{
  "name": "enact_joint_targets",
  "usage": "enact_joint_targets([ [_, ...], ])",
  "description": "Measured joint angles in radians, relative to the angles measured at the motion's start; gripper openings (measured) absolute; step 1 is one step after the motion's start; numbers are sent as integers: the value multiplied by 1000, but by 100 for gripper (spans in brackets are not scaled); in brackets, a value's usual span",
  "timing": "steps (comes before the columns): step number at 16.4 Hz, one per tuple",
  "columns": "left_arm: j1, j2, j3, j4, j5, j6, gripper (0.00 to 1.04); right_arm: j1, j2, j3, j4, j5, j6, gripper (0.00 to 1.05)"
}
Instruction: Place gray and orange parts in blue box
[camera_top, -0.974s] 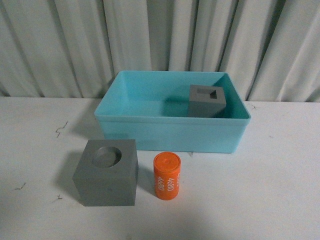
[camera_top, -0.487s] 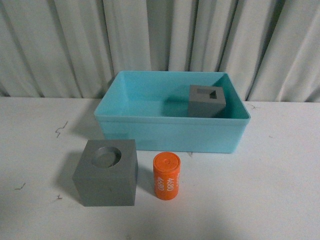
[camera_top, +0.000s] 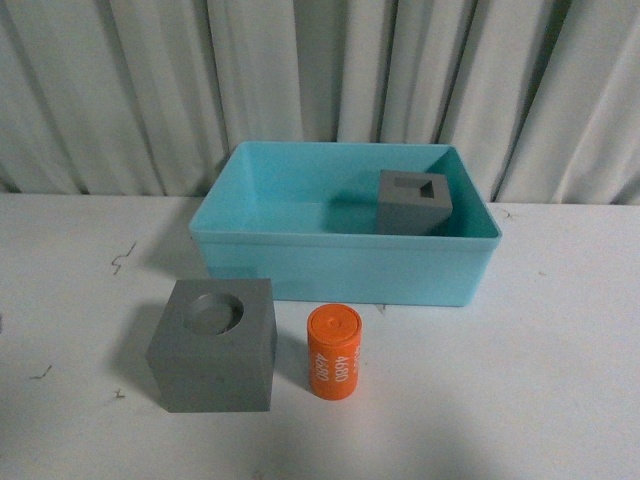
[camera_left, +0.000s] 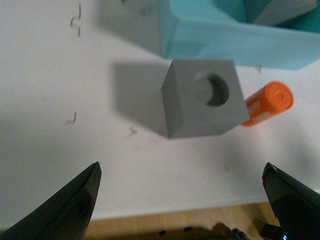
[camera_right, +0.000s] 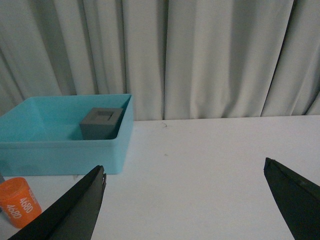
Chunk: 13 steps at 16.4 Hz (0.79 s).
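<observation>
A gray cube with a round recess stands on the white table in front of the blue box. Right beside it stands the orange cylinder with white lettering. A second gray cube with a rectangular recess rests inside the box, at its back right. Neither arm shows in the front view. My left gripper hangs open above the table's near edge, short of the round-recess cube and the orange cylinder. My right gripper is open over bare table, right of the box.
Pale pleated curtains hang close behind the table. Small dark scuff marks dot the table's left side. The table's front edge shows in the left wrist view, with wooden floor below.
</observation>
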Motion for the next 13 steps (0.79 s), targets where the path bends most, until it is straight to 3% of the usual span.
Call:
enact_joint_targets([
  [3,-128,228,139,161,-45,35,98,0,0,0,0,0,0,98],
  [6,-200,441,193,257,-112,52,98,0,0,0,0,0,0,98],
  [10,-252,595,229,330,-176,52,98,0,0,0,0,0,0,98],
  [13,-239,698,263,365,-200,50,98,0,0,0,0,0,0,98],
])
